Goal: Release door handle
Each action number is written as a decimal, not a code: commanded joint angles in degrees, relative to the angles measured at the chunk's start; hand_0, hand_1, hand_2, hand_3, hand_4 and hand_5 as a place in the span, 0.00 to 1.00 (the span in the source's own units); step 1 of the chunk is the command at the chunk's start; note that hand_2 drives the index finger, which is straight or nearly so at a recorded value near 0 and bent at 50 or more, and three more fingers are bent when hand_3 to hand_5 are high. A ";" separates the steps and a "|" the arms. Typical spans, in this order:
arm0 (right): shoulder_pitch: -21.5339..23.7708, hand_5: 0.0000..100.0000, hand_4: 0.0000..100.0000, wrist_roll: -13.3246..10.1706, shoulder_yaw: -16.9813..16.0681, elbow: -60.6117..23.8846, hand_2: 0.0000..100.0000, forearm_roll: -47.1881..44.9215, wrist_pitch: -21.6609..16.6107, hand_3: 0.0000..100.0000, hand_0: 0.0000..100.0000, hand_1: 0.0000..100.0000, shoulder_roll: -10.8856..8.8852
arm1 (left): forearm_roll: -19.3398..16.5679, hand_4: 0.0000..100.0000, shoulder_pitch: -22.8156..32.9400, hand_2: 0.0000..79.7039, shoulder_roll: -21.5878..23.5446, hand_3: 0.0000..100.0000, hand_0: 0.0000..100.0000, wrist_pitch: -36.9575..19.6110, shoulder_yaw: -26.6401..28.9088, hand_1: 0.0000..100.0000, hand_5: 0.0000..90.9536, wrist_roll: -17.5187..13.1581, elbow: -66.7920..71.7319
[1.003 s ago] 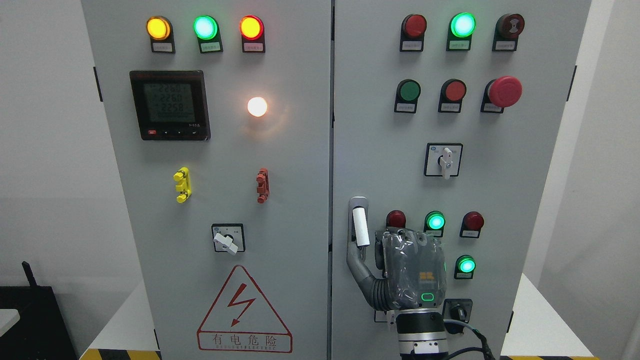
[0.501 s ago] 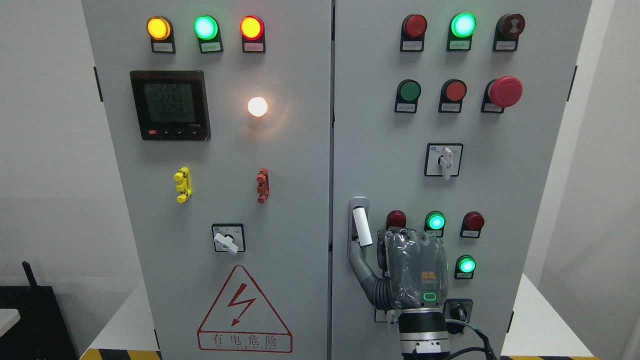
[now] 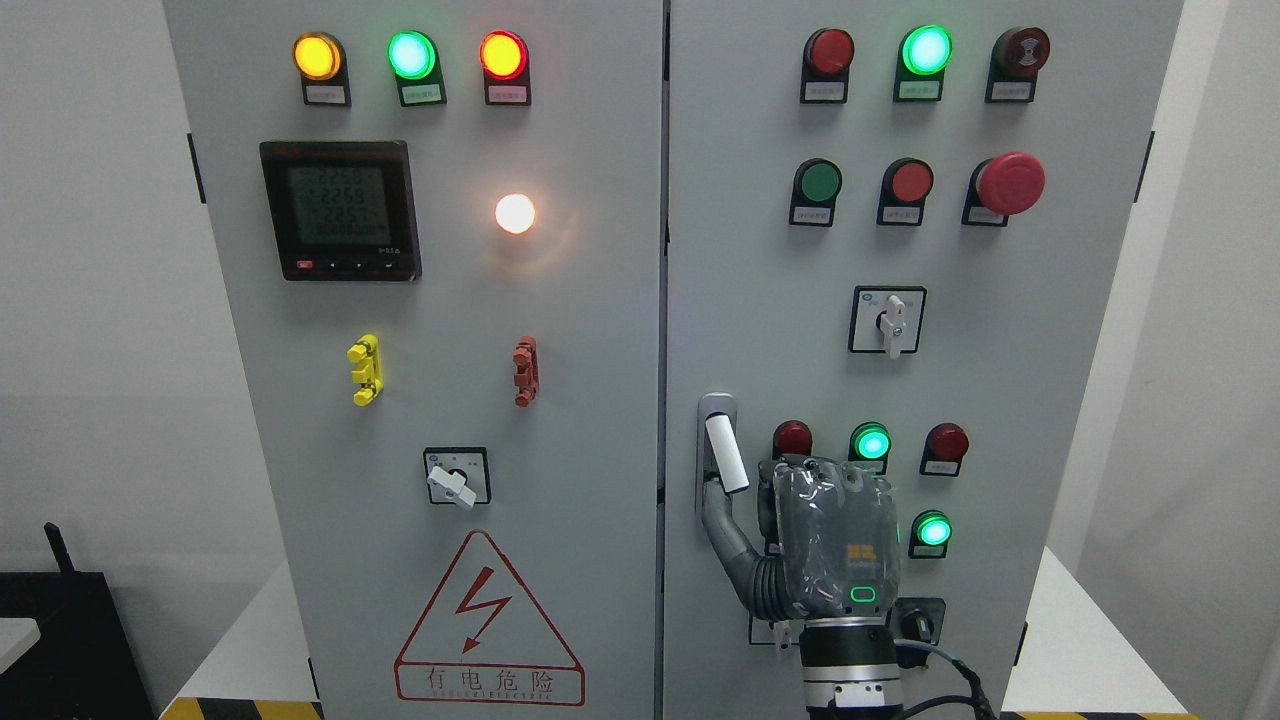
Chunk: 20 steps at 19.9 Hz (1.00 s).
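**Hand at the handle**

White walls flank a grey cabinet (image 3: 600,330), with open room on either side. Its right door carries the handle (image 3: 722,452) beside the centre seam. Right of the handle sit a red lamp (image 3: 792,438) and a green lamp (image 3: 871,442). The right hand (image 3: 835,540) rises below the handle, back toward the camera, thumb (image 3: 728,535) touching the handle's lower end; its finger grip cannot be told.
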 commanded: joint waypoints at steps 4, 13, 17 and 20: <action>0.07 0.98 1.00 -0.03 -0.61 -0.82 1.00 0.00 0.04 1.00 0.54 0.42 -0.05 | -0.08 0.00 0.00 0.00 0.00 0.00 0.12 -0.02 -0.70 0.39 0.00 0.00 -0.88; 0.16 0.98 1.00 0.06 -1.22 -0.91 1.00 0.09 0.04 1.00 0.54 0.42 -0.31 | 0.01 0.00 0.00 0.00 0.00 0.00 0.12 -0.02 -0.70 0.39 0.00 0.00 -0.88; 0.24 0.98 1.00 0.15 -1.40 -0.91 1.00 0.52 -0.04 1.00 0.54 0.43 -0.40 | 0.01 0.00 0.00 0.00 0.00 0.00 0.12 -0.02 -0.70 0.39 0.00 0.00 -0.88; 0.24 0.98 1.00 0.06 -1.75 -1.00 1.00 0.79 -0.04 1.00 0.54 0.43 -0.40 | 0.01 0.00 0.00 0.00 0.00 0.00 0.12 -0.02 -0.70 0.39 0.00 0.00 -0.88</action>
